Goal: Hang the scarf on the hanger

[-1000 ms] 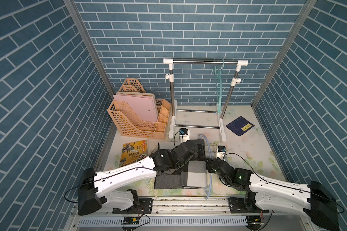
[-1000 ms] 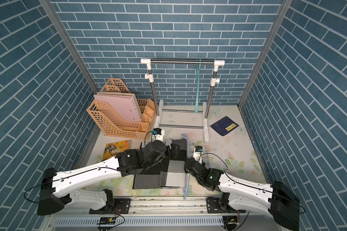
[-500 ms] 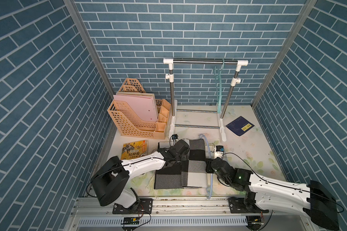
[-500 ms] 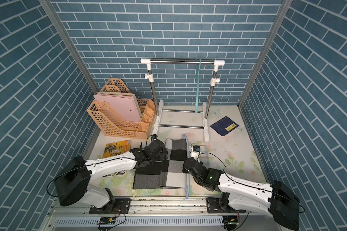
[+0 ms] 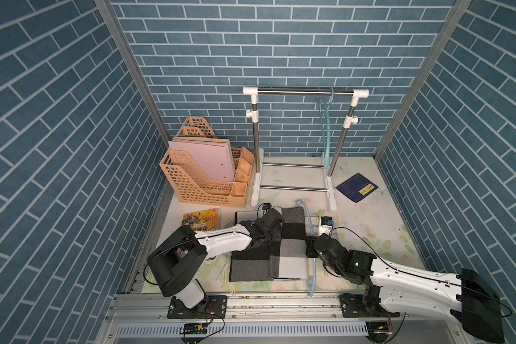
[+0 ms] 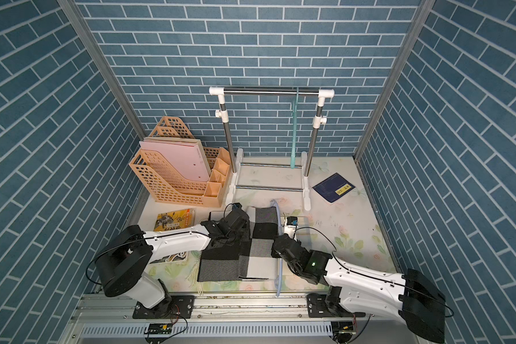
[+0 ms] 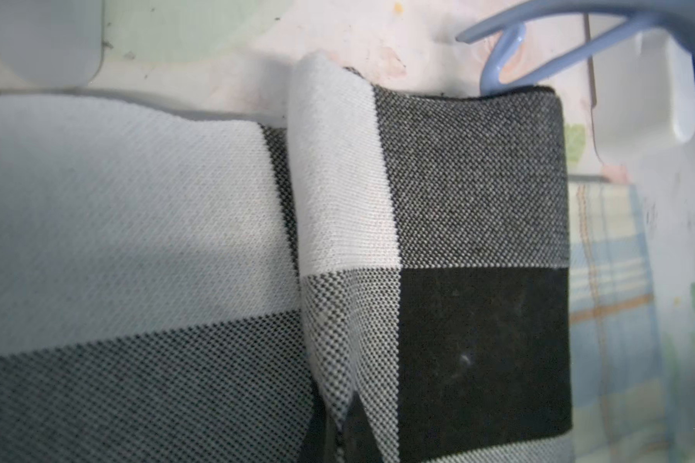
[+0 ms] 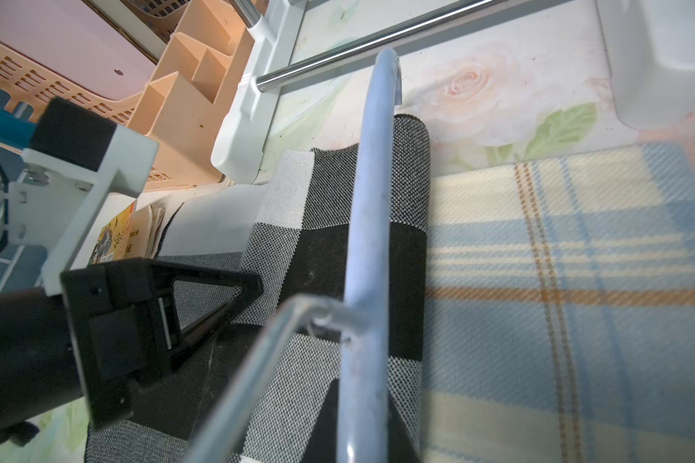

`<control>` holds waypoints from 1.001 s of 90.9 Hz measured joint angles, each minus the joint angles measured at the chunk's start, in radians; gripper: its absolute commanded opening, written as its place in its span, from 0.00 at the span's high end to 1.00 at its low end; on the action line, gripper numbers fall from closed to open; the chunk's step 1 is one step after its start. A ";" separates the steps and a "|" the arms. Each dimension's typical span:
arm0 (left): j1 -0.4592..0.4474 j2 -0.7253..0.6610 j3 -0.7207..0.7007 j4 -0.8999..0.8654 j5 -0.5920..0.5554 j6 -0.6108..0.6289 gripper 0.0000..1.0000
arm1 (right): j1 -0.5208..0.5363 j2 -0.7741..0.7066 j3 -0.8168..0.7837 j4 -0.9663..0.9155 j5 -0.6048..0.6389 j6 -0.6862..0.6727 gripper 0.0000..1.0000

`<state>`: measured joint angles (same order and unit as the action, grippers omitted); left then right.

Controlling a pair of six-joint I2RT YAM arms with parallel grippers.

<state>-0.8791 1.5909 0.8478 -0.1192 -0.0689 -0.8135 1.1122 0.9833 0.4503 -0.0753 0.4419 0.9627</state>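
Three tones, black, grey and white, in large woven squares made up the scarf (image 5: 280, 253), which lay folded flat on the flowered table (image 5: 370, 226), front and centre between the two arms, with pale fringe trailing off its left end. Along its right edge lay the pale blue hanger (image 5: 312, 268), a smooth rounded bar with one end toward the clothes rail (image 5: 304, 91), where a teal hanger (image 5: 325, 134) hung.

The left gripper (image 8: 237, 308) was pressed together on the scarf. The left wrist view showed the ridge of cloth pulled up into its dark fingertips (image 7: 352, 435), and the coarse dotted weave. The right gripper (image 5: 310, 248) sat over the pale blue hanger's bar. The right wrist view showed that bar running down out of frame, and whether the jaws had closed on it could not be told. That view also showed a blue-and-cream plaid cloth (image 8: 558, 300) beside the scarf.
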 measured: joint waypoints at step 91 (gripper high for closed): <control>0.264 -0.484 -0.134 -0.348 -0.084 0.054 1.00 | -0.036 0.189 0.136 0.035 -0.095 0.002 1.00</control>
<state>-0.6155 1.1072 0.7143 -0.4675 -0.1528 -0.7597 1.0760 1.1725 0.5865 -0.0402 0.3473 0.9642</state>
